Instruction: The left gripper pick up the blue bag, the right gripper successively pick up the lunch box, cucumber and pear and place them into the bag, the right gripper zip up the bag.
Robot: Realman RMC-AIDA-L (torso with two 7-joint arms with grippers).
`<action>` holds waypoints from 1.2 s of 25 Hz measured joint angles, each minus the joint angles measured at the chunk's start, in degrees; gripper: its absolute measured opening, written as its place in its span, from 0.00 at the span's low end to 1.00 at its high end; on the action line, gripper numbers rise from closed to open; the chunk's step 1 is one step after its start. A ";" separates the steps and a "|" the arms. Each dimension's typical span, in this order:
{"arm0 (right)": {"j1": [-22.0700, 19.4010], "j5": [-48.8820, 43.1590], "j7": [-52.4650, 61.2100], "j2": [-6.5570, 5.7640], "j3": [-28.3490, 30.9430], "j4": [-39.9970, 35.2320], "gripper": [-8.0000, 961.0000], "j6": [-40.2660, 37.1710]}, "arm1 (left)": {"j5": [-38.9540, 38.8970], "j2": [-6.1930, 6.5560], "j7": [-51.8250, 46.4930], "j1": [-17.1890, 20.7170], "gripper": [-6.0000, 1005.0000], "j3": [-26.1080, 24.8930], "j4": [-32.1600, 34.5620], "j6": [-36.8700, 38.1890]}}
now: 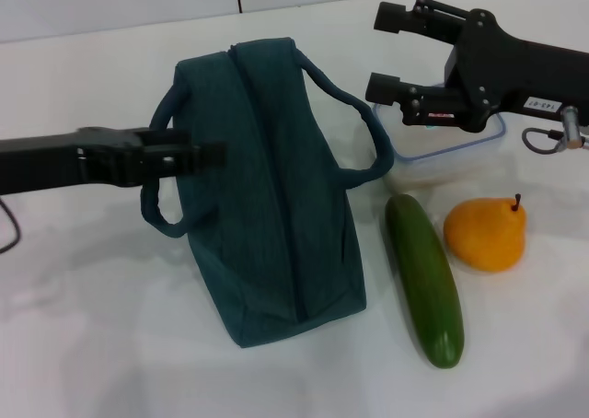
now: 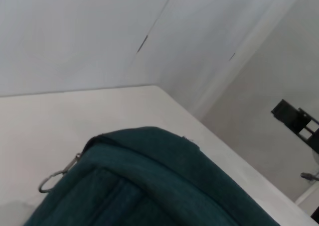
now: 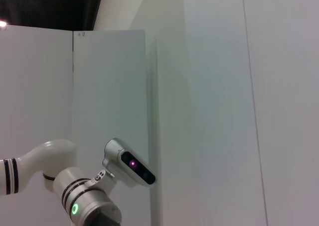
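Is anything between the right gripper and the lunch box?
Nothing visible: the right gripper, fingers open, hovers over the lunch box. The blue bag's handle lies beside the box, not over it.

White wall panels [image 3: 209, 111], robot arm [image 3: 75, 196] (green light)

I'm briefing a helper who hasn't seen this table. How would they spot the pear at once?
Find the big blue bag in the middle of the white table. On the bag's right lies a long green cucumber, and the pear sits just right of that. It is the only orange-yellow thing there, plump and rounded with a short dark stem.
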 joint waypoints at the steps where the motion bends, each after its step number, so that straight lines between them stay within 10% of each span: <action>1: -0.01 -0.05 0.00 0.00 0.00 0.01 0.86 0.00 | 0.11 -0.03 -0.10 0.13 0.74 0.84 0.02 -0.77; 30: -0.74 -0.14 -0.60 0.29 0.00 -0.04 0.86 -1.19 | 5.38 0.11 -6.15 -4.03 0.69 7.89 -4.10 -6.84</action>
